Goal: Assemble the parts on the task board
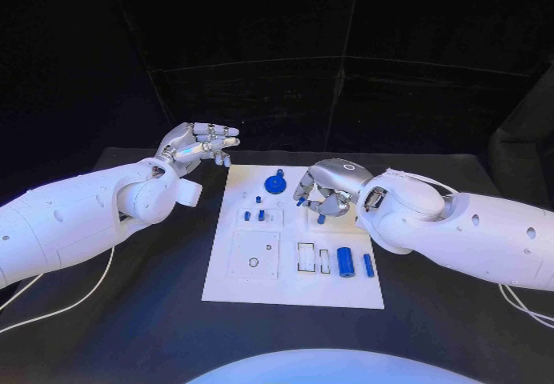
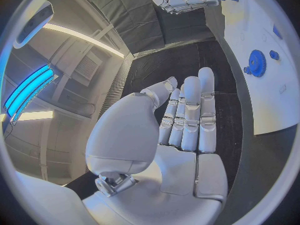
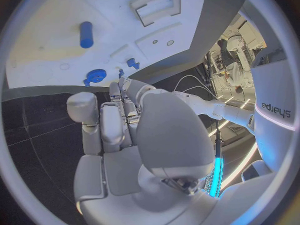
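- The board [image 1: 295, 276] lies in the middle of the black table [image 1: 138, 320], between the two arms.
- The right hand [image 1: 323, 192] hangs well above the board's upper right part, fingers curled down. A small blue piece [image 1: 303, 202] shows at its fingertips; it looks pinched there, though the fingers hide the contact.
- The left hand [image 1: 198, 144] is raised off the board's far left corner, holding nothing; in the left wrist view its fingers [image 2: 190, 115] lie straight and side by side.
- Parts on the board: a gear [image 1: 276, 184] near the top, two small pegs [image 1: 254, 215] left of centre, and a thick cylinder [image 1: 345, 262] with a thinner pin [image 1: 368, 265] beside it at the lower right.
- An open rectangular socket [image 1: 306, 257] sits just left of the cylinder.
- Judged step: early in the assembly, with the right hand carrying a small part through the air; cylinder and pin lie loose, not yet placed.
- The next move calls for lining the piece up over its hole before pressing it down. The left hand could steady the board.
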Robot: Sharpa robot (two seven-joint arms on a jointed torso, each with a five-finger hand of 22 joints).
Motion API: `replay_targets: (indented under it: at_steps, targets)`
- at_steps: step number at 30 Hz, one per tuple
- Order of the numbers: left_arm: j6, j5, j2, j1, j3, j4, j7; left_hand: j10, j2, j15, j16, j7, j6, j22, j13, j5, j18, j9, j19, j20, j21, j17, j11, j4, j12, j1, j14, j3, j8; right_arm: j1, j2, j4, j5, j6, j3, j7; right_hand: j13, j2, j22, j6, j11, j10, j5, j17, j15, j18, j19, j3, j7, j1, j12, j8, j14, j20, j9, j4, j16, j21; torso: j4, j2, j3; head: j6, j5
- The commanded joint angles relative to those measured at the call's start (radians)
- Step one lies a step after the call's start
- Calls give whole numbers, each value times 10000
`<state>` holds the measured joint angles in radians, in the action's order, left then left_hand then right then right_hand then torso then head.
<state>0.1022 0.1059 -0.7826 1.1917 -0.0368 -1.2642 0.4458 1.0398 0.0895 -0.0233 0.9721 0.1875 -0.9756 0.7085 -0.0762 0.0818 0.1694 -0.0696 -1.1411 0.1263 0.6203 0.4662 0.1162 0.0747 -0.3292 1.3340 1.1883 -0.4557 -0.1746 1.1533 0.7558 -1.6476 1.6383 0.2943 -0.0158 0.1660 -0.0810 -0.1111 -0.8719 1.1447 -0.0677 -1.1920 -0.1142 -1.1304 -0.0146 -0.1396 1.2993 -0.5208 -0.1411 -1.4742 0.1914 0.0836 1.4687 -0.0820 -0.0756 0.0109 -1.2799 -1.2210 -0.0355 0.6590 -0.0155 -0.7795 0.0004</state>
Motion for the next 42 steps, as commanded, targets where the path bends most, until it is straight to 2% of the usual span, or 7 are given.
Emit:
replay_targets:
  at_steps: [1,7,10,14,19,25,42]
  targets:
    - [-116,-58,27,17,10,-42,81,-66,9,-16,-27,43,6,-12,-9,46,138,-3,65,-35,-36,-13,-11,65,-57,51,-50,27,-45,-17,-288,90,-34,-337,-11,-179,-1,-1,-10,44,-22,-16,-44,10,-23,151,75,-67,-14,118,-69,-51,322,-15,0,7,-71,-41,15,7,-1,-48,128]
    - [-120,-58,88,20,10,-62,68,-68,10,-17,-27,44,7,-13,-10,45,137,-3,65,-35,-37,-15,-10,65,-60,47,-51,32,-48,-462,-833,328,106,-680,-34,-308,7,-2,-16,24,-28,7,-75,16,-20,150,71,-90,-19,148,-86,-69,321,-17,6,31,-75,-48,-15,5,-17,-124,220]
    - [-119,-58,115,21,11,-71,65,-68,10,-17,-27,44,7,-13,-10,45,137,-3,65,-35,-37,-15,-10,65,-60,47,-51,32,-48,-748,-1095,499,249,-774,-38,-371,10,-1,-21,14,-31,17,-86,17,-17,151,71,-100,-23,158,-93,-77,320,-19,8,42,-77,-53,14,9,10,-181,358]
    - [-121,-58,136,22,11,-75,61,-68,10,-17,-27,44,7,-13,-10,45,137,-3,65,-35,-37,-15,-10,65,-60,47,-51,32,-48,-902,-1307,636,349,-844,-41,-415,12,7,-50,7,-35,24,-96,9,-15,156,80,-111,-26,169,-99,-83,321,-20,9,48,-85,-69,19,10,21,-203,404]
    - [-134,-58,164,22,11,-76,60,-68,10,-17,-27,44,7,-13,-10,45,137,-3,65,-35,-37,-15,-10,65,-60,47,-51,32,-48,-978,-1451,712,433,-981,-44,-433,13,9,-79,4,-37,28,-102,10,-14,161,90,-116,-29,178,-102,-86,321,-22,10,53,-86,-85,15,5,9,-242,452]
    - [-133,-58,181,22,11,-69,52,-70,10,-18,-27,45,9,-13,-10,44,137,-2,65,-34,-38,-17,-9,64,-63,43,-52,35,-50,-1013,-1538,751,462,-1111,-50,-434,15,7,-87,-1,-40,32,-107,6,-12,162,92,-116,-32,192,-105,-90,321,-23,11,57,-91,-90,30,15,25,-270,539]
    - [-162,-58,204,22,11,-46,19,-78,8,-21,-27,47,14,-16,-10,43,135,-2,65,-33,-41,-23,-6,61,-74,32,-54,48,-56,-1071,-1724,932,552,-1524,-68,-383,17,2,-109,-6,-45,40,-113,3,-6,166,99,-113,-39,230,-111,-96,322,-27,11,61,-98,-105,21,7,13,-353,612]
